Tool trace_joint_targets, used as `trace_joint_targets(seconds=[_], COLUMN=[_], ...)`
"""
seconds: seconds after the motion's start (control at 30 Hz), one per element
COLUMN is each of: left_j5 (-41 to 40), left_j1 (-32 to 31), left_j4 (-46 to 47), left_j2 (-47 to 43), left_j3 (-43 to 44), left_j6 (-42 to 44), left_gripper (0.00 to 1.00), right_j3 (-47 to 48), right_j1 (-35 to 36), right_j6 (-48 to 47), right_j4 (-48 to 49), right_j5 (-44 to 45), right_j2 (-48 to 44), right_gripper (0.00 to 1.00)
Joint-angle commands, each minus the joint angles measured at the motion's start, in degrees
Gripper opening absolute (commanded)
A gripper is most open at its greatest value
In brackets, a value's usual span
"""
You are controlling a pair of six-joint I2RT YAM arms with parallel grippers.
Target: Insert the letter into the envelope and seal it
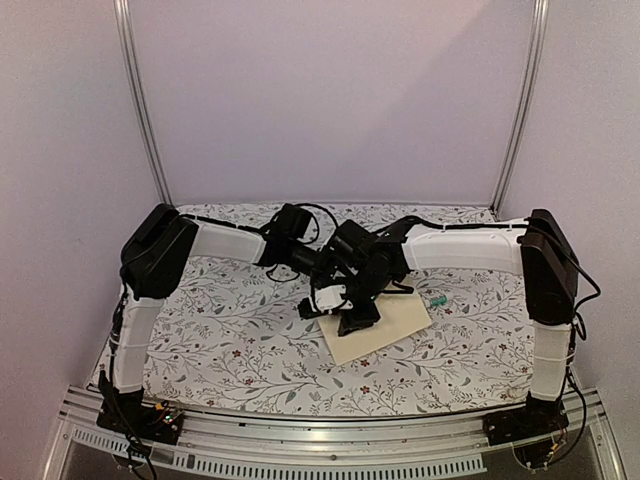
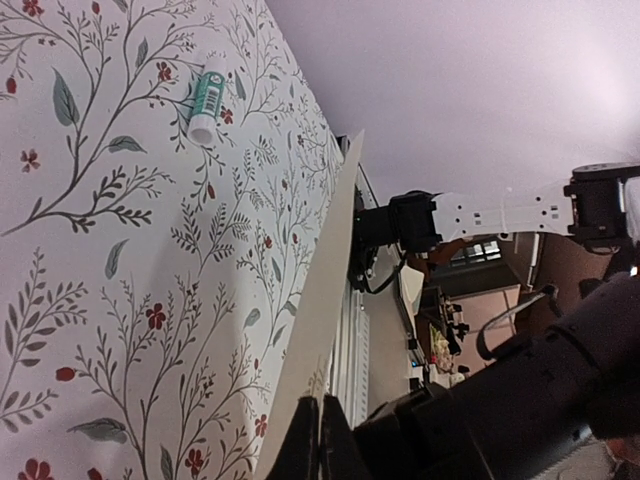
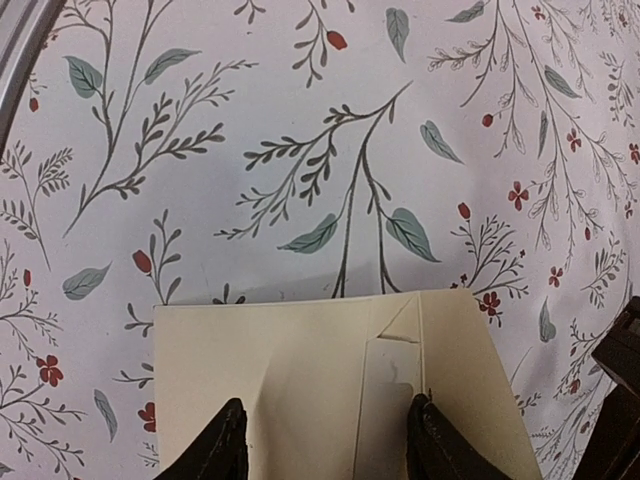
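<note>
At the centre of the floral-printed tablecloth point(image 1: 230, 340), the plain cream rectangular paper envelope point(image 1: 395, 325) has one raised edge clenched in the left gripper point(image 2: 320, 440). The right gripper point(image 3: 325, 430) hangs released over it, its fingers straddling a folded seam; press there evenly to seal. No printed tan letter is visible. A small green-and-white tube point(image 1: 437, 301) lies near and obstructs nothing.

**What else is on my feeds**

From the top camera I see a floral tablecloth point(image 1: 230, 340), white with grey-green leaves and small red flowers. A small green-and-white tube point(image 1: 437, 301) lies on its side on the cloth, right of centre. A slotted metal rail point(image 1: 330, 435) runs along the near edge, and pale lilac walls point(image 1: 330, 100) stand behind.
</note>
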Motion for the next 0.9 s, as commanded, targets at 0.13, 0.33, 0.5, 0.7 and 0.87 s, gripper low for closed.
trace_joint_targets(seconds=[0.13, 0.33, 0.5, 0.7, 0.87], left_j5=[1.2, 0.5, -2.1, -4.3, -7.7], left_j1=[2.1, 2.4, 2.9, 4.2, 4.8], left_j4=[2.6, 2.0, -0.4, -2.4, -6.6], left_j2=[1.0, 0.9, 0.3, -1.0, -3.1], left_j3=[1.5, 1.5, 0.9, 0.3, -1.0], left_j6=[-0.9, -0.5, 1.3, 2.6, 3.7], left_gripper=[0.00, 0.00, 0.00, 0.00, 0.00], right_j3=[0.6, 1.8, 2.1, 2.9, 5.3], right_j1=[0.1, -0.2, -0.6, -1.0, -2.0], right_j6=[0.4, 0.6, 1.1, 1.7, 4.9], right_j4=[-7.8, -9.1, -7.6, -6.2, -3.8], right_j5=[-5.5, -4.9, -3.3, -2.2, -2.7], right_j2=[2.8, 3.5, 2.2, -0.4, -4.7], right_gripper=[0.51, 0.48, 0.48, 0.48, 0.54])
